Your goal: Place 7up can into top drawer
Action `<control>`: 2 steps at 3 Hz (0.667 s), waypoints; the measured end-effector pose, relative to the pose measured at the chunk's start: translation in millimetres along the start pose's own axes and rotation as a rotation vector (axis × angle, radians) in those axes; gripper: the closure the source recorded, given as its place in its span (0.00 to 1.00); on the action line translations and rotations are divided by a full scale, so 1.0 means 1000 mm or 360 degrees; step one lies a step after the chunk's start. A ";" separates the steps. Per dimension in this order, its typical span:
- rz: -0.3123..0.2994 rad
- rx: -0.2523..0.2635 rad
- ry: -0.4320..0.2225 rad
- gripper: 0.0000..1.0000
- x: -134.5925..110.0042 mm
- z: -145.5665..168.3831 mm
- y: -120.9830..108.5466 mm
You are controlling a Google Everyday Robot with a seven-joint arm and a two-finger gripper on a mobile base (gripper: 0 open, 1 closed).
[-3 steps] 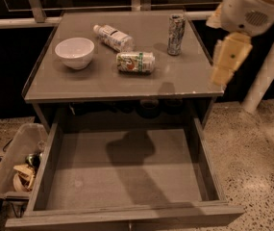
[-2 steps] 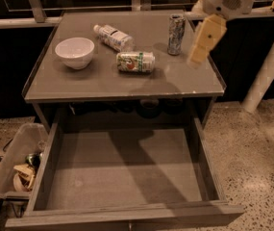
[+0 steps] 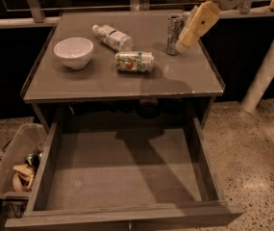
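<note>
The 7up can (image 3: 134,61) lies on its side near the middle of the grey table top (image 3: 93,83), with white and green print. The top drawer (image 3: 122,177) is pulled out below the table, with a bare flat bottom. My gripper (image 3: 184,42) hangs over the table's right side with its pale yellow fingers pointing down and left. It is just right of a tall slim silver can (image 3: 174,34) and to the right of and behind the 7up can. It holds nothing that I can see.
A white bowl (image 3: 73,52) stands at the table's left. A clear plastic bottle (image 3: 111,36) lies behind the 7up can. A bin (image 3: 11,165) with clutter sits on the floor left of the drawer. A white post (image 3: 266,66) stands at the right.
The gripper has moved left and inward from beyond the table's right edge to a spot beside the slim silver can. The cans, bottle, bowl and drawer have not moved.
</note>
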State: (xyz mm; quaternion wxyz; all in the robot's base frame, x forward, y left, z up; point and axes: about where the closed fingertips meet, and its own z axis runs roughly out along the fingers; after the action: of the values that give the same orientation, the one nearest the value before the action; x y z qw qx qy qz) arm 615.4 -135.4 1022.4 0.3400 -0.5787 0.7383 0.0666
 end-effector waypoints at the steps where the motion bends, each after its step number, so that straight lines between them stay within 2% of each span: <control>1: -0.0010 0.0019 -0.0015 0.00 -0.002 0.005 0.002; 2: -0.0020 0.0027 -0.0098 0.00 -0.004 0.045 -0.004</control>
State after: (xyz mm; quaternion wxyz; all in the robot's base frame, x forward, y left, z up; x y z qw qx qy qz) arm 638.6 -111.2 991.6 0.3679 -0.5780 0.7244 0.0760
